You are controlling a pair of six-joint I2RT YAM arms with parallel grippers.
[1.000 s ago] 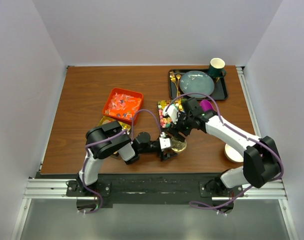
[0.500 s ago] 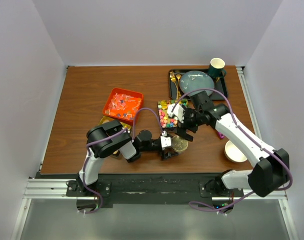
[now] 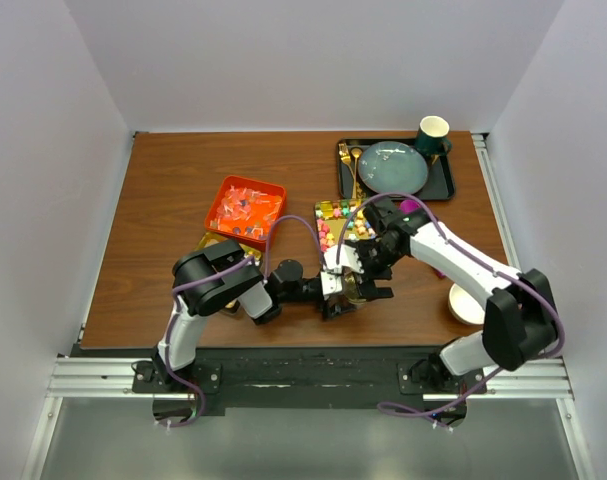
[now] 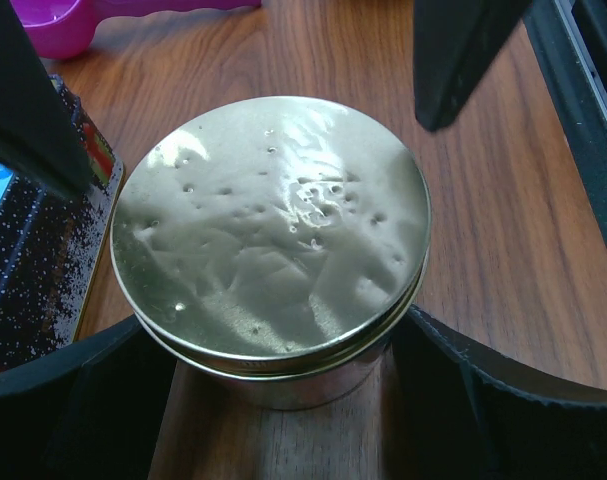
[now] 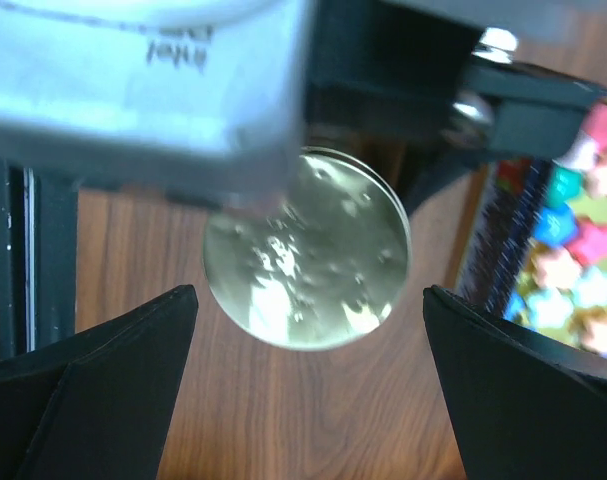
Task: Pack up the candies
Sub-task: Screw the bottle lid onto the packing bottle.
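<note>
Left gripper (image 4: 283,400) clamped the gold tin (image 4: 273,230) steady, we reckoned, so the right gripper (image 5: 308,310), spread wide above, could open it.

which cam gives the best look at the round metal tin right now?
Left wrist. The tin fills the frame, lid on and side wall showing, with the left fingers against its sides. Right wrist shows only the lid from above, its top edge behind a white housing. In top external it is almost wholly covered.
</note>
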